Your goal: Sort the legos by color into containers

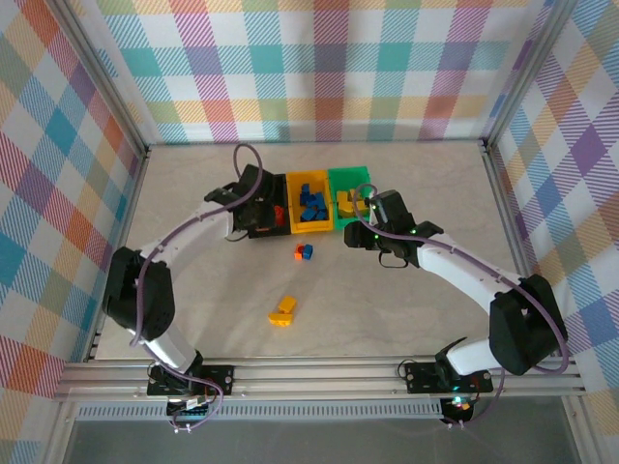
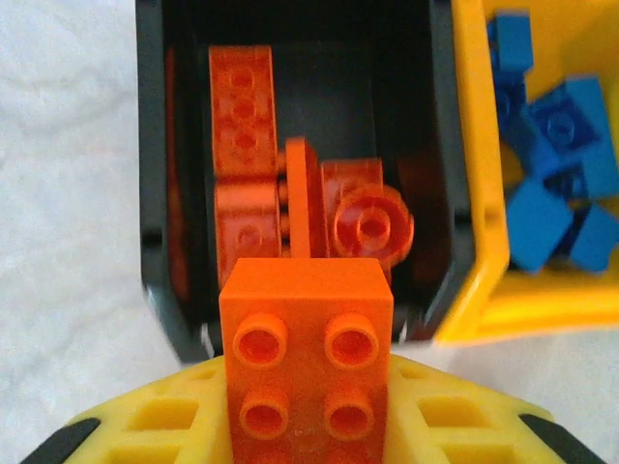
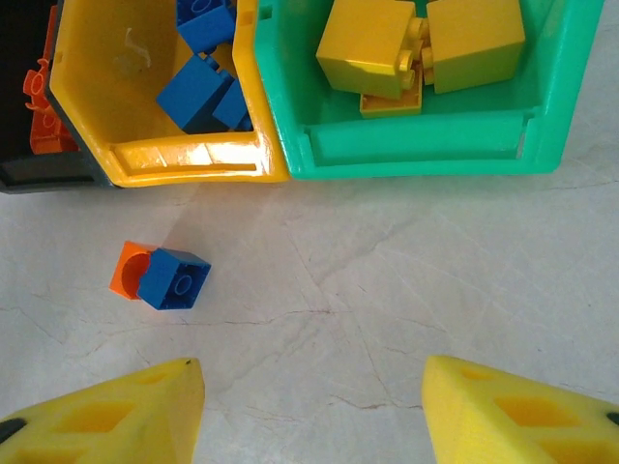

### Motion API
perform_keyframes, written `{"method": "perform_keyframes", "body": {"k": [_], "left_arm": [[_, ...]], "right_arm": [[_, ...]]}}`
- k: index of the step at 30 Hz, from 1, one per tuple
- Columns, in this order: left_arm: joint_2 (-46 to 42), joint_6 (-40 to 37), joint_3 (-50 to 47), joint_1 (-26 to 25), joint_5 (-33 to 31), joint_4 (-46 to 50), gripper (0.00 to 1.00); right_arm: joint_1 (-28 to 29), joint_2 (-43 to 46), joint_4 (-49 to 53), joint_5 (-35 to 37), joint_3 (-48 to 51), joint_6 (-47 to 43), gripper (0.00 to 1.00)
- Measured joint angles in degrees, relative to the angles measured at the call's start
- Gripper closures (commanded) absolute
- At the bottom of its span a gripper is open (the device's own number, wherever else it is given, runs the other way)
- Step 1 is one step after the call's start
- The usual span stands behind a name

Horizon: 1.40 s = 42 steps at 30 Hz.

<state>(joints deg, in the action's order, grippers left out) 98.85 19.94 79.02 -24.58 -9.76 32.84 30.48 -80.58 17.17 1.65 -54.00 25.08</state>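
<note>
Plaid walls (image 1: 309, 68) in pastel checks close in a pale, marbled desk (image 1: 193, 290). Three bins sit joined in a row at the upper centre of the top view.

At the left of the row, the black bin (image 2: 150, 193) holds at least five orange pieces, among them, as seen from the left wrist:
- a long brick (image 2: 242, 116), its long axis running top to bottom of the frame
- a thin plate (image 2: 300, 198) standing on edge just beside it
- a round piece (image 2: 372, 224) with its stud toward the lens
- a short brick (image 2: 343, 179) behind that (partly hidden)

The left end effector (image 2: 308, 425) is clamped on another orange brick (image 2: 307, 329) at the bin's near edge. Its studs face the camera, four showing, and its length runs down out of the frame.

In the lower centre of the top view, a small yellow cluster (image 1: 282, 311) lies on the desk (count unclear). The yellow bin (image 2: 474, 193) in the middle carries blue bricks (image 2: 537, 217), at least five. Below it, one orange piece (image 3: 128, 271) and one blue brick (image 3: 174, 278) touch on the desk, the blue one showing its hollow underside. The green bin (image 3: 416, 150) at the right holds three yellow bricks (image 3: 366, 43). The right end effector (image 3: 311, 387) hangs over the desk with its fingers wide apart.
</note>
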Motion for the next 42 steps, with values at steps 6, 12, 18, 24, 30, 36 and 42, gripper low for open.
{"method": "perform_keyframes", "body": {"k": [6,12,18,24,30,36,42], "left_arm": [[9.9,0.2,11.0,1.9,0.0,0.2,0.65],[14.6,0.5,14.9,3.7,-0.2,1.7,0.30],[12.3,0.8,13.0,3.4,1.6,2.2,0.09],[-4.3,1.3,-2.2,-4.2,3.7,1.5,0.06],[-16.3,2.4,-16.6,-20.3,7.7,3.6,0.06],[-16.6,6.6,-26.1,-29.9,9.2,7.1,0.09],[-16.5,9.2,-29.0,-30.4,7.8,7.5,0.18]], "right_arm": [[0.3,0.1,0.0,-0.2,0.4,0.0,0.38],[0.3,0.6,0.4,-0.2,1.5,0.0,0.37],[0.3,1.3,0.4,-0.2,1.5,0.0,0.35],[0.3,1.3,0.4,-0.2,1.6,0.0,0.34],[0.3,1.3,0.2,-0.2,1.9,0.0,0.34],[0.3,1.3,-0.5,-0.2,2.0,0.2,0.34],[0.3,1.3,-0.9,-0.2,2.6,0.5,0.35]]}}
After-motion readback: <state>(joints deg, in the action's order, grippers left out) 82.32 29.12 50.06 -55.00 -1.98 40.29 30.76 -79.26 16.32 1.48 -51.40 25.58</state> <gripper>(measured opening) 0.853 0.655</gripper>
